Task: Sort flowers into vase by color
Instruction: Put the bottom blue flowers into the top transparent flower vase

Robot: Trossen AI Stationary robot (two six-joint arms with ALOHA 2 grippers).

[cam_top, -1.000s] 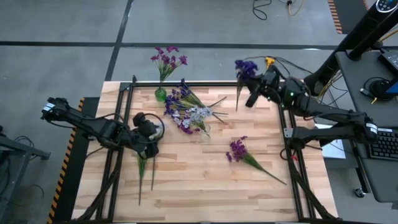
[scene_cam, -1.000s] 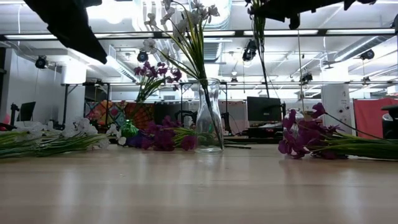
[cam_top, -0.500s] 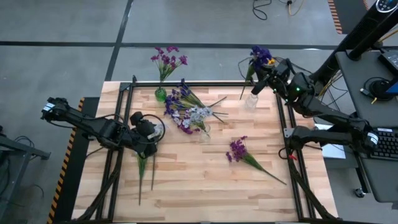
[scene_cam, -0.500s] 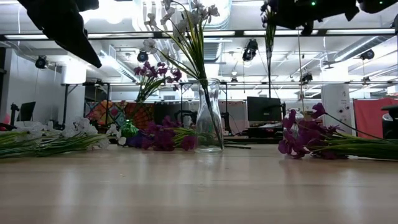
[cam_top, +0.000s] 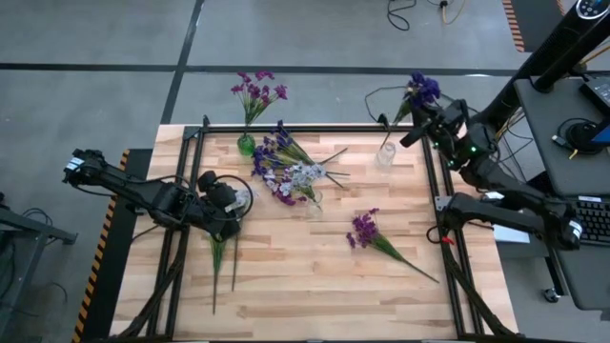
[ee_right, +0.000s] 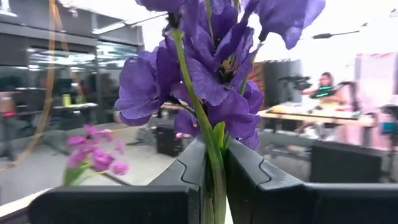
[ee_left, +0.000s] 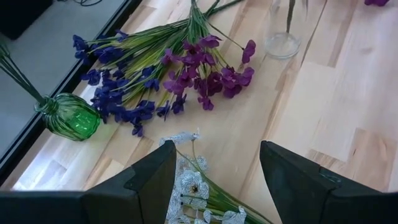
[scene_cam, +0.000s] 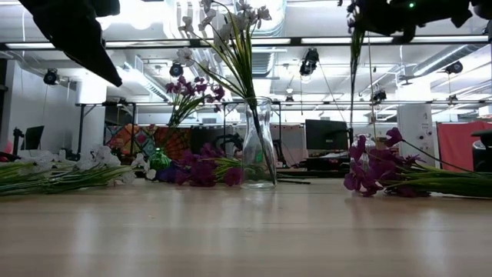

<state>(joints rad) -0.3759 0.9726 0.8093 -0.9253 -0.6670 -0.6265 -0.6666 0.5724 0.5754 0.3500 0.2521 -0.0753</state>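
wooden table, computer keyboard, floor cables

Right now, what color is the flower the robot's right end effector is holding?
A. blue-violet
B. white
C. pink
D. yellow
A. The right end effector is shut on the green stem of a blue-violet flower spray, whose big purple-blue petals fill the right wrist view; the high view shows the same spray lifted near the table's far right corner.

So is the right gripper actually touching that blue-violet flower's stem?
Touching. The right wrist view shows the right gripper closed on the green stem of the blue-violet flower, with both fingers pressed against it and no gap.
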